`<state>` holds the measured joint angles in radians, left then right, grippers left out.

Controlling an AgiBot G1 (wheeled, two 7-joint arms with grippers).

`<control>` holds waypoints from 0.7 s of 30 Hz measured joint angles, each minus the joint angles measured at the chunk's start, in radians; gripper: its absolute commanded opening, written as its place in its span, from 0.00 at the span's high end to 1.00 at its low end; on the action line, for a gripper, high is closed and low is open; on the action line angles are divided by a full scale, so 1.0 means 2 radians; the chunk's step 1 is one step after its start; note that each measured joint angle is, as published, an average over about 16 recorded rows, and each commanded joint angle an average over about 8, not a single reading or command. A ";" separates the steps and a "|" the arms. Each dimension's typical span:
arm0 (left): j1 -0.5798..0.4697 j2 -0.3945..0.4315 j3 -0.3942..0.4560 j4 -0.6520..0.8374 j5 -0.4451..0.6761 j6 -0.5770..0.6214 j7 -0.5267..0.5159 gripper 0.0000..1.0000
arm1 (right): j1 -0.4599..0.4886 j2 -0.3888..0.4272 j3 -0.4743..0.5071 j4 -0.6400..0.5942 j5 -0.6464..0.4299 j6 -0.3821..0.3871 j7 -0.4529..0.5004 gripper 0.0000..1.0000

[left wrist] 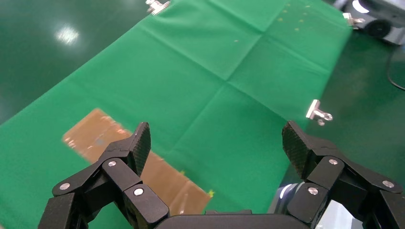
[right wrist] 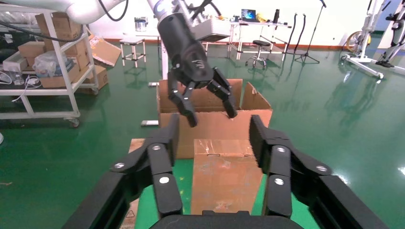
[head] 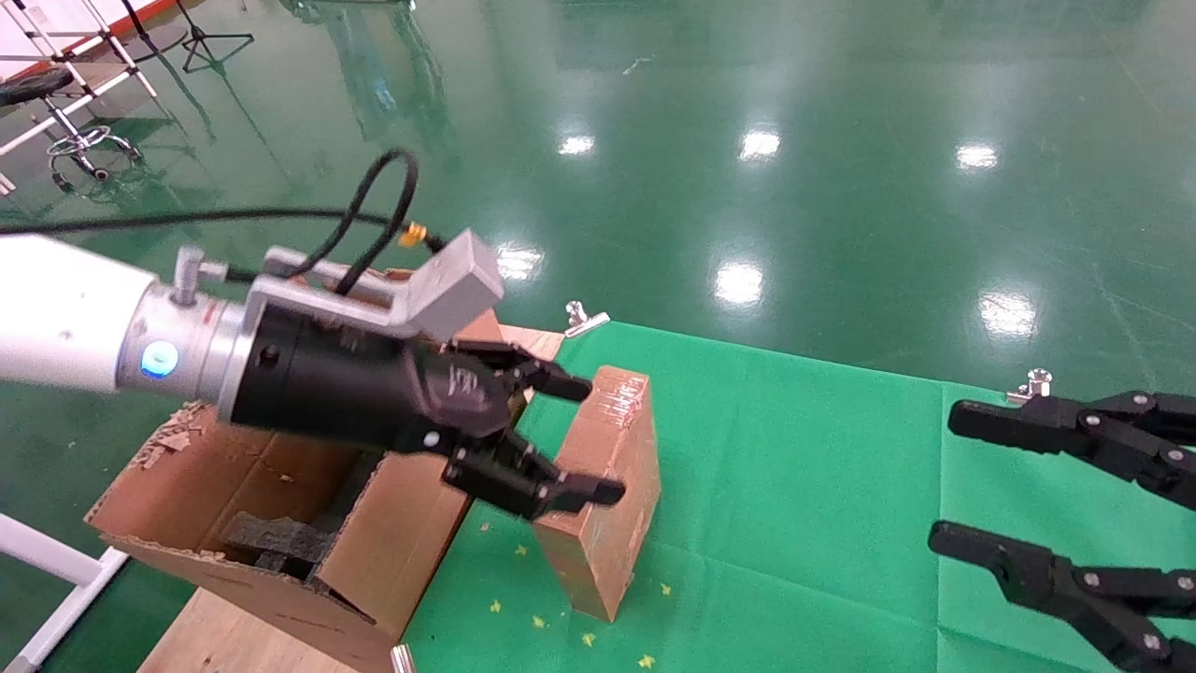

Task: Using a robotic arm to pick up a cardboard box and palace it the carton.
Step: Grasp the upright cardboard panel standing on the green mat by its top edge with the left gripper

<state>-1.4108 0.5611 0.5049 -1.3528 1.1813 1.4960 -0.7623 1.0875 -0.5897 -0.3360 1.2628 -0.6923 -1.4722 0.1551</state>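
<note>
The small taped cardboard box [head: 617, 533] stands on edge on the green cloth [head: 822, 523], right beside the carton. It also shows in the left wrist view [left wrist: 93, 133] and the right wrist view [right wrist: 222, 183]. The carton [head: 392, 551] with torn flaps stands at the table's left; black foam [head: 280, 540] lies inside. My white left arm's gripper [head: 587, 437] is open and empty, hovering just above the box, offset toward the carton. It also shows in the left wrist view [left wrist: 216, 145]. My right gripper [head: 944, 477] is open, empty and apart at the right.
Metal clips [head: 584, 320] [head: 1035, 383] hold the cloth at its far edge. Bare wood table [head: 234, 645] shows below the carton. Small yellow scraps [head: 537, 621] lie on the cloth. A shelf with boxes [right wrist: 47, 62] and stools stand on the green floor beyond.
</note>
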 measured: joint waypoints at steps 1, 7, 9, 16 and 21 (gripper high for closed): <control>-0.006 0.001 0.004 0.000 0.006 0.002 -0.008 0.00 | 0.000 0.000 0.000 0.000 0.000 0.000 0.000 1.00; -0.031 0.009 0.020 0.008 0.036 0.008 -0.052 0.00 | 0.000 0.000 0.000 0.000 0.000 0.000 0.000 1.00; -0.041 0.013 0.027 0.010 0.048 0.011 -0.068 0.00 | 0.000 0.000 0.000 0.000 0.000 0.000 0.000 1.00; -0.084 0.035 0.065 0.025 0.103 0.027 -0.155 0.00 | 0.000 0.000 0.000 0.000 0.000 0.000 0.000 1.00; -0.123 0.059 0.109 0.032 0.148 0.037 -0.236 0.00 | 0.000 0.000 0.000 0.000 0.000 0.000 0.000 1.00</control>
<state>-1.6563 0.6782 0.7220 -1.2883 1.4774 1.5706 -1.2336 1.0875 -0.5896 -0.3360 1.2623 -0.6921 -1.4720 0.1549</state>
